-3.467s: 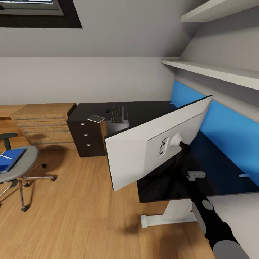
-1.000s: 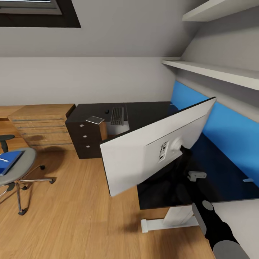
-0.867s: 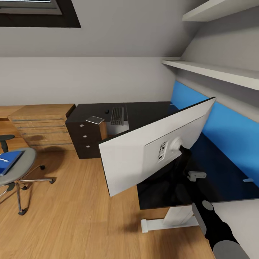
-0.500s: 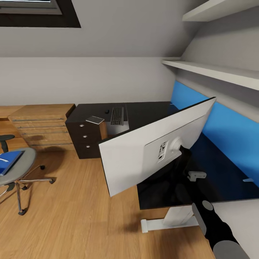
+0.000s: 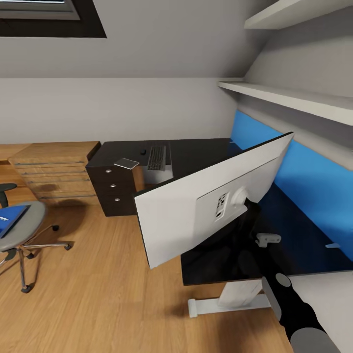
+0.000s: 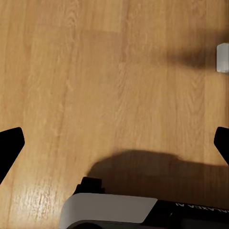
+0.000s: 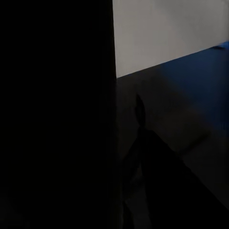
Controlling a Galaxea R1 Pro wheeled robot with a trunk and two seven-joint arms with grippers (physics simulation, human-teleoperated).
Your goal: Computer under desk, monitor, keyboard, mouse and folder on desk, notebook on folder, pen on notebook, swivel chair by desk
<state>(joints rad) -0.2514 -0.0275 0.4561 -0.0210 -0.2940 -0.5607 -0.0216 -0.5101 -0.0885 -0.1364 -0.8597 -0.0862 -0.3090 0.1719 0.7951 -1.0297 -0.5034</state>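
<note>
Camera shifted; monitor (image 5: 196, 206) tilted over desk (image 5: 206, 152), seemingly gripper-held.

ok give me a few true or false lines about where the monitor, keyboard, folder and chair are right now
1. The monitor is tilted, its white back facing the camera. True.
2. The keyboard lies on the floor. False: it lies on the desk, at the far end.
3. The blue folder lies on the chair seat. True.
4. The chair is tucked under the desk. False: it stands apart on the wooden floor.
5. The left tool is shut on the folder. False: its jaws are spread wide over bare floor.
</note>
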